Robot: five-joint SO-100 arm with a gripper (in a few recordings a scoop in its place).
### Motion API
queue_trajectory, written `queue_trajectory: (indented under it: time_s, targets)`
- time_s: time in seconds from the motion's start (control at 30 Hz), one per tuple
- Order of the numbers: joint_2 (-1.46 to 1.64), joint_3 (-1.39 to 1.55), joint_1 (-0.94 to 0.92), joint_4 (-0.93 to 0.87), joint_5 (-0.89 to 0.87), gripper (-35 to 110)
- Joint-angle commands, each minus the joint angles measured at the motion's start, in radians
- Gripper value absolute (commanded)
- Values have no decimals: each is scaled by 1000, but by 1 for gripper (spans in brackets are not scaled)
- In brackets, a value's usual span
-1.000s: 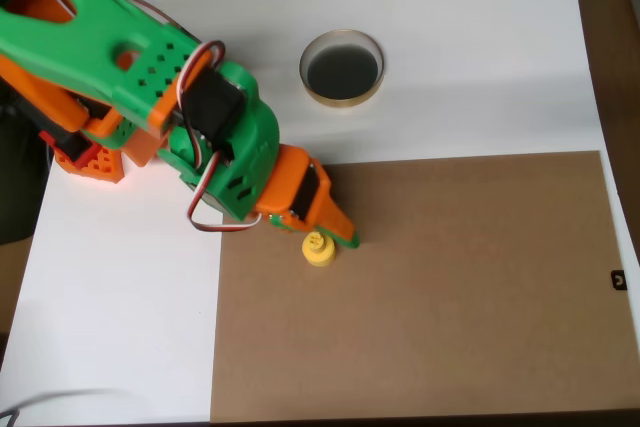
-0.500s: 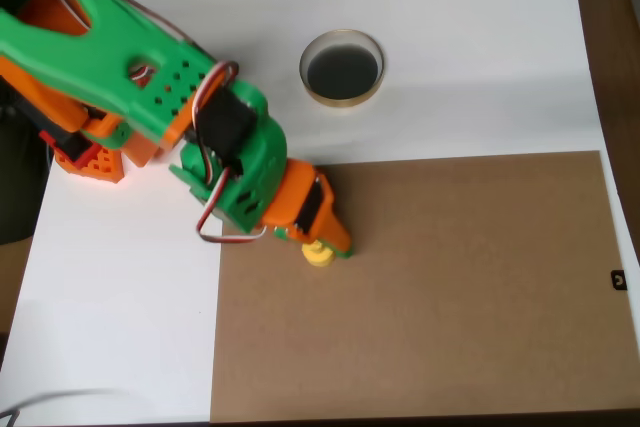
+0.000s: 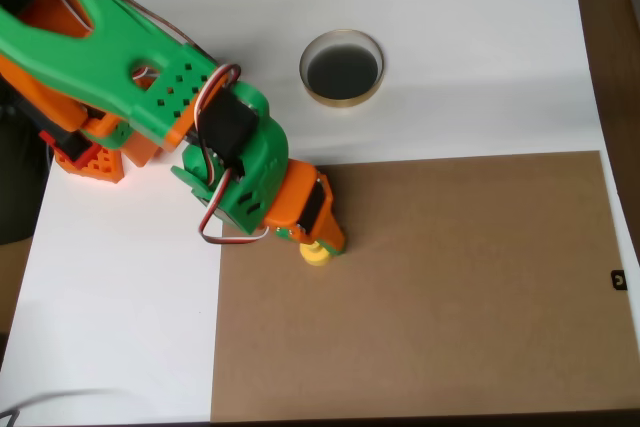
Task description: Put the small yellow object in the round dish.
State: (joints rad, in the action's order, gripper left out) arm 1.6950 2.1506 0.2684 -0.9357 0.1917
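From the left of the overhead view the arm [image 3: 120,57] reaches in, chunky green and orange printed plastic with red, white and black wires looped at the wrist; its base sits on a white table [image 3: 480,67]; the gripper [image 3: 322,244] comes down right over the small yellow object [image 3: 317,254], so that the orange fingers cover only its upper part and most of the glossy yellow shows below them; I cannot tell from above whether the jaws are closed on it or merely set around it. The piece rests near the upper left corner of a matte brown board [image 3: 450,297], flat and dull like cardboard. Further right and well up the picture lies the round dish [image 3: 342,68], shallow, cream-rimmed, dark inside, alone on the white surface; so the carry, as I judge it, runs away from the board and slightly rightward.
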Motion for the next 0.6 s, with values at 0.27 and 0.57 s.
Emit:
queue_trajectory:
  time_s: [0.27, 0.57]
  targets:
    - [14, -77, -2, -54, 31, 0]
    - [60, -158, 6, -161, 84, 0]
